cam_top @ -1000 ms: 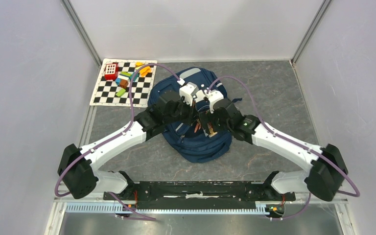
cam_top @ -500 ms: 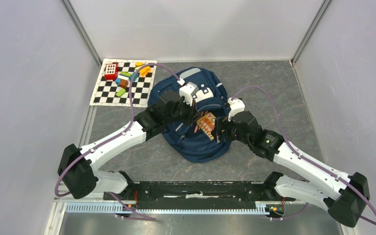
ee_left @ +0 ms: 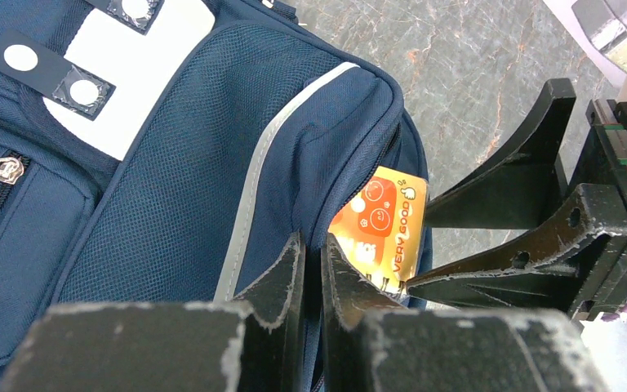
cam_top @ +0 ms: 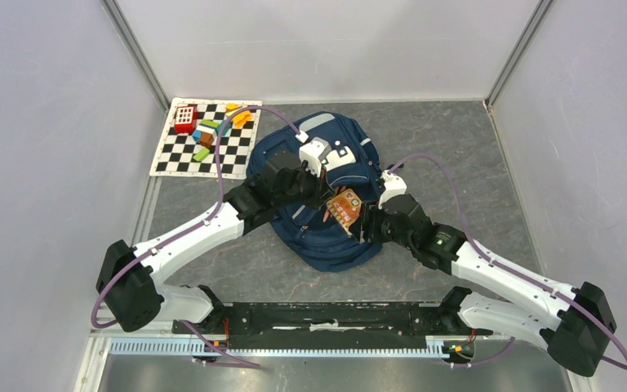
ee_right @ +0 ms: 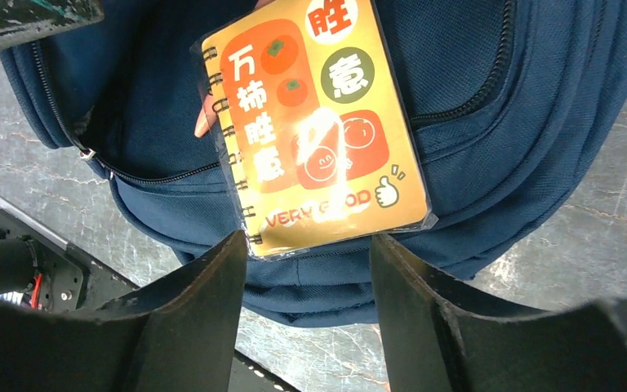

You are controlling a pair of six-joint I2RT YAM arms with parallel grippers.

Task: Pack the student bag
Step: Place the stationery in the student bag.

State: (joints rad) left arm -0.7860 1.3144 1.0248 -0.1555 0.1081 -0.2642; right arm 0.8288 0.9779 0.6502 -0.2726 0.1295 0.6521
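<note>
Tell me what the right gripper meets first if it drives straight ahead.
The orange spiral notebook: its near edge lies just beyond the open right gripper, partly tucked into the student bag. Depth is unclear.

My left arm (cam_top: 188,237) and right arm (cam_top: 498,273) look alike: white shells on the long links, black housings at the joints, and a white camera block (cam_top: 314,153) just behind each wrist. A purple cable (cam_top: 220,175) loops from that block back to the black base joint, and the right arm has a small green light (cam_top: 438,242) a little behind its gripper. The left gripper (ee_left: 312,245) and right gripper (ee_right: 306,245) have matte black tapered fingers (ee_left: 290,273), their edges scuffed pale grey.
</note>
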